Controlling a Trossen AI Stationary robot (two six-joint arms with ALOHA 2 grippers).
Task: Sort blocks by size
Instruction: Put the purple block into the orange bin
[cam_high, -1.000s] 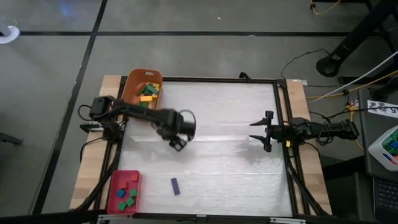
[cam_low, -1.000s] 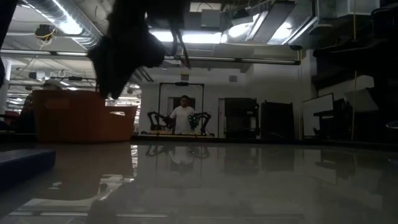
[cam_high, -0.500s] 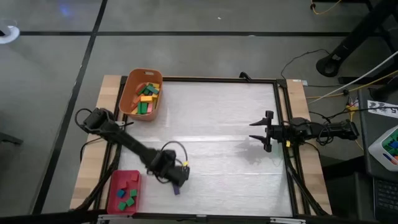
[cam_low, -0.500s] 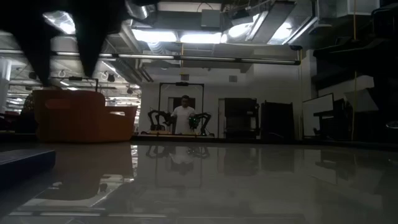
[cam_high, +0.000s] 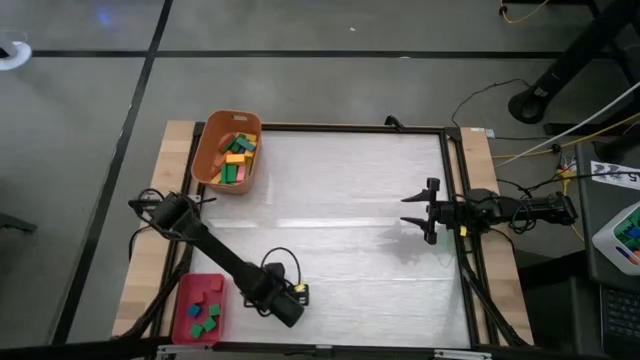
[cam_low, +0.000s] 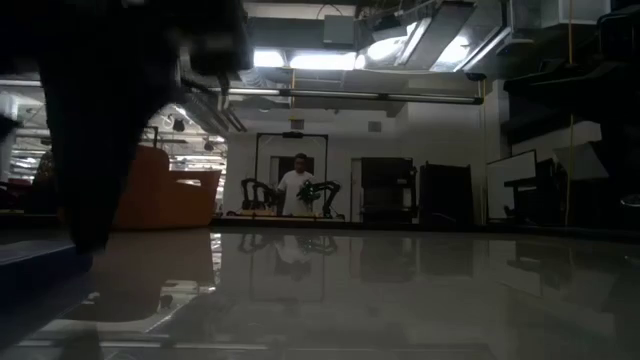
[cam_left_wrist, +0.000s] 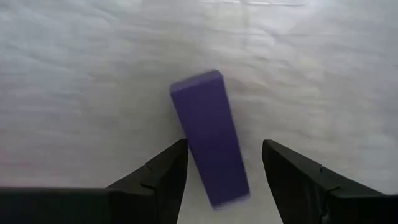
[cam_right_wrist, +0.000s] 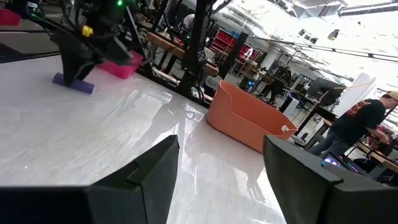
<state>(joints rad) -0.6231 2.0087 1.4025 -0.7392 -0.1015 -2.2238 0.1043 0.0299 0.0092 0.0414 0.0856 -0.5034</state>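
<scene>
Overhead, table-level, two wrist views

I log: bar (cam_left_wrist: 210, 137) purple | tub (cam_high: 212, 151) orange | tray (cam_high: 184, 306) red | table (cam_high: 370, 200) white, streaked | fingers (cam_left_wrist: 160, 173) black

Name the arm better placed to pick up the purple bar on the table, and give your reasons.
Left. The left gripper is open with the purple bar between its fingers. The right gripper waits open at the table's right edge, far off.
</scene>
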